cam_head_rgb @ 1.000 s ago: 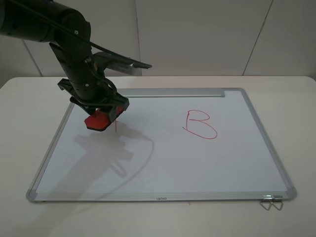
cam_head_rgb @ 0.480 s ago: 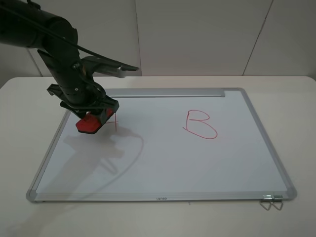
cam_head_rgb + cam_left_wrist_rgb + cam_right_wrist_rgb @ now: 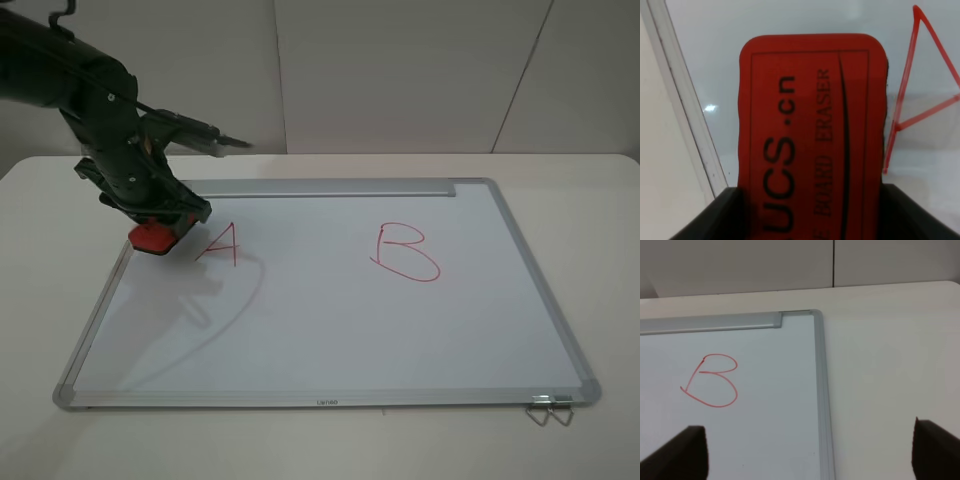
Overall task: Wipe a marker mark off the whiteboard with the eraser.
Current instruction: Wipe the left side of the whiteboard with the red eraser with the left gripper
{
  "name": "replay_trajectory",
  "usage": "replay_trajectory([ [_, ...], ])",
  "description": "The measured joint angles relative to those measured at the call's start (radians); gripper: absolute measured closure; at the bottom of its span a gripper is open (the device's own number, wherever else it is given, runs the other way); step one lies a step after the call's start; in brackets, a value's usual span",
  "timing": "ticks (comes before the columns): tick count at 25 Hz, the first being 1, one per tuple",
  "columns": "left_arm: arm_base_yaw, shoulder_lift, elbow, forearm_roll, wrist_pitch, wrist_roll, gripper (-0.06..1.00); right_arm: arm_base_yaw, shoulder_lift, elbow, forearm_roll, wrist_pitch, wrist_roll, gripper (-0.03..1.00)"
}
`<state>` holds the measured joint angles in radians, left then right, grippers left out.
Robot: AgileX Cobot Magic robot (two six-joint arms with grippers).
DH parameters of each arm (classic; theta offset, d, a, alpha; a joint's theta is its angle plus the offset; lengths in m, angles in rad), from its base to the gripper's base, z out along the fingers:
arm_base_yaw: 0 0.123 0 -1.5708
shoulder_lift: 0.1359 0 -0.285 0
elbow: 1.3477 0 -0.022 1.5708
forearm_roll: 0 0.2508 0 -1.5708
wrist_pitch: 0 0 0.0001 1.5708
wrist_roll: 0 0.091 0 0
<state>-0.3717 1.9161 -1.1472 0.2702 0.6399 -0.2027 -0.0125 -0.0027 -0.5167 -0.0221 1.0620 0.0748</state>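
Observation:
The whiteboard [image 3: 330,320] lies flat on the table, silver frame all round. A thin red letter "A" [image 3: 221,243] is drawn on its left part and shows whole; it also appears in the left wrist view [image 3: 920,95]. My left gripper [image 3: 155,228] is shut on the red eraser [image 3: 153,238], which hangs just left of the A, close to the board's left frame. The eraser [image 3: 812,135] fills the left wrist view, dark lettering up. My right gripper [image 3: 805,460] is off the high view; its dark fingertips [image 3: 675,452] stand wide apart, open, holding nothing.
A red letter "B" [image 3: 405,253] is drawn on the board's right half, also seen from the right wrist [image 3: 712,380]. The silver tray strip [image 3: 340,187] runs along the far edge. A metal clip [image 3: 548,410] lies at the near right corner. White table [image 3: 620,260] surrounds the board.
My left gripper has moved left and slightly back with the eraser, off the spot where it covered the A. The whole letter now shows.

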Motion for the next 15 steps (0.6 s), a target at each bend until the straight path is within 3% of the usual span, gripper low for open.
replay_trajectory([
  [15,-0.053,0.116,0.0,0.023,-0.128,0.0,0.4,0.0,0.0,0.0,0.0,0.0,0.0,0.24],
])
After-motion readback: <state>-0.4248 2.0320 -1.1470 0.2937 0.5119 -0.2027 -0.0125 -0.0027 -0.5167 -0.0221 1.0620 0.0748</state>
